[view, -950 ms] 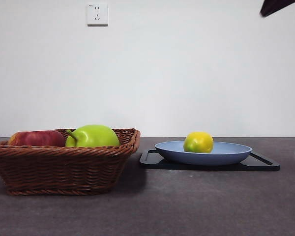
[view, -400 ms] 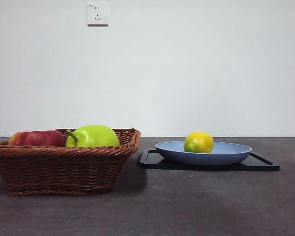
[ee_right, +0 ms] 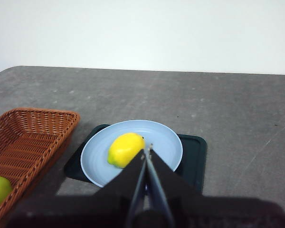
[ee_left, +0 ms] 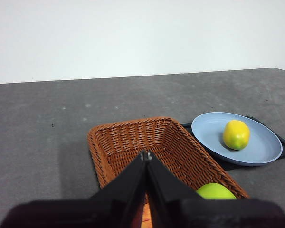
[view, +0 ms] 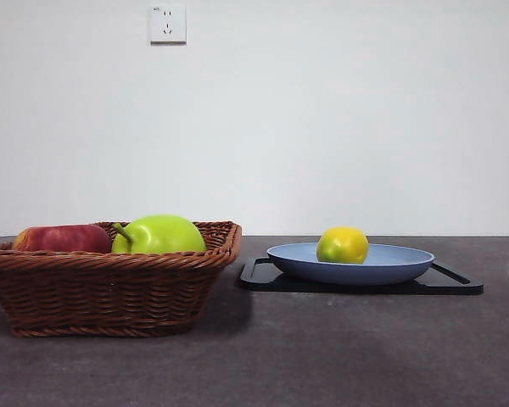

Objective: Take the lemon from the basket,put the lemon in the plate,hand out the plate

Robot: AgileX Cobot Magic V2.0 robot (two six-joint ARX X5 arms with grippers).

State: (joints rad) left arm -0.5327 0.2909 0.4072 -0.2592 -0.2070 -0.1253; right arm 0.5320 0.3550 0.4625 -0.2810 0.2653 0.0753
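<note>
Up in the far right corner, our dark arm tip had gone. Our left gripper [ee_left: 146, 155] and right gripper [ee_right: 147, 148] had jaws together, holding nothing. We saw the lemon [view: 342, 245] in the plate [view: 390, 264], right of the basket [view: 110, 288]; it might roll off if we tipped it.

No words or numbers could be read anywhere. The wall socket [view: 168, 25] had a tiny dark mark at its top corner, but it was too small to make out. The basket [view: 110, 288], the plate [view: 390, 263], the lemon [view: 342, 245] and the black tray [view: 458, 284] had no labels on them.
</note>
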